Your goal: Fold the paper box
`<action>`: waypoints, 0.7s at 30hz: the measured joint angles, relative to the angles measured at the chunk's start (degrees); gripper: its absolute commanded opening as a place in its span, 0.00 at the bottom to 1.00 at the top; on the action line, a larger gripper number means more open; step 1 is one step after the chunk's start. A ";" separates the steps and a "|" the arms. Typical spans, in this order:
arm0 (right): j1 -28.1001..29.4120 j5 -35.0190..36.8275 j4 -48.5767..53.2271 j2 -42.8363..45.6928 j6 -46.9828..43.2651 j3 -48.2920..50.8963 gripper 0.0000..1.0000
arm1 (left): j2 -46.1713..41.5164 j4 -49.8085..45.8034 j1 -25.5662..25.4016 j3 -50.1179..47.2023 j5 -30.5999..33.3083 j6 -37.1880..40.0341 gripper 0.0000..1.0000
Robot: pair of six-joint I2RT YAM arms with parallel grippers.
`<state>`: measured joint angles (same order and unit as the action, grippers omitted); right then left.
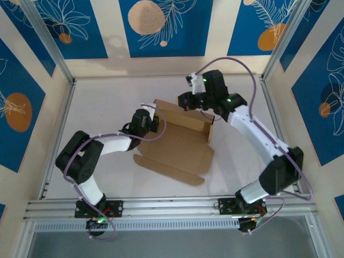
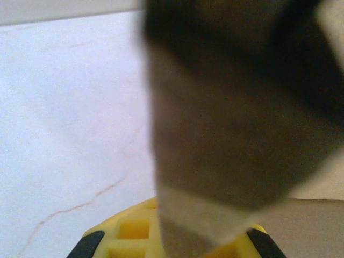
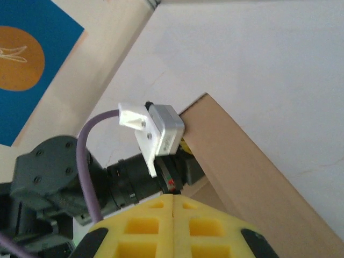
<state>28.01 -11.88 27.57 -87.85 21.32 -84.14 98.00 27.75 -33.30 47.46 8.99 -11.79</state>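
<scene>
With the box (image 1: 177,148) mid-surface (image 1: 107,102), walls half raised, your left fingers (image 2: 131,232) pinch its left flap (image 1: 162,128) while your right fingers (image 3: 142,228) sit closed and empty above the back wall (image 1: 185,113); next, probably fold that wall inward.

No legible text or markings
</scene>
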 measured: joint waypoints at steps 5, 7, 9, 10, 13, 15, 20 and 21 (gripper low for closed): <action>1.70 0.46 2.73 -7.41 0.46 -2.03 0.00 | 0.61 -0.13 -0.92 0.37 -1.03 0.24 0.00; 2.12 0.98 3.65 -9.31 1.14 -2.03 0.00 | 0.90 -0.48 -0.96 0.72 -1.07 0.26 0.00; 2.40 1.44 4.87 -11.15 1.88 -2.16 0.00 | 1.33 -0.79 -1.01 1.11 -1.03 0.39 0.00; 2.40 1.55 5.33 -11.80 2.23 -2.34 0.00 | 1.55 -0.98 -1.01 1.14 -0.85 0.39 0.00; 2.40 1.86 5.86 -13.49 3.06 -2.64 0.00 | 2.64 -2.10 -1.11 1.14 -0.55 0.39 0.00; 2.40 1.99 6.10 -14.21 3.69 -2.64 0.00 | 2.97 -2.08 -1.36 1.42 -0.13 0.42 0.05; 2.40 2.01 5.77 -14.36 4.70 -2.54 0.00 | 2.93 -2.05 -1.46 1.46 0.50 0.83 0.34; 2.43 2.01 5.44 -14.36 4.79 -2.32 0.00 | 2.64 -2.08 -1.55 1.33 0.52 0.90 0.39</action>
<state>30.44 -9.87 33.01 -102.21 26.11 -86.46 100.64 25.67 -34.85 48.80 9.52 -10.90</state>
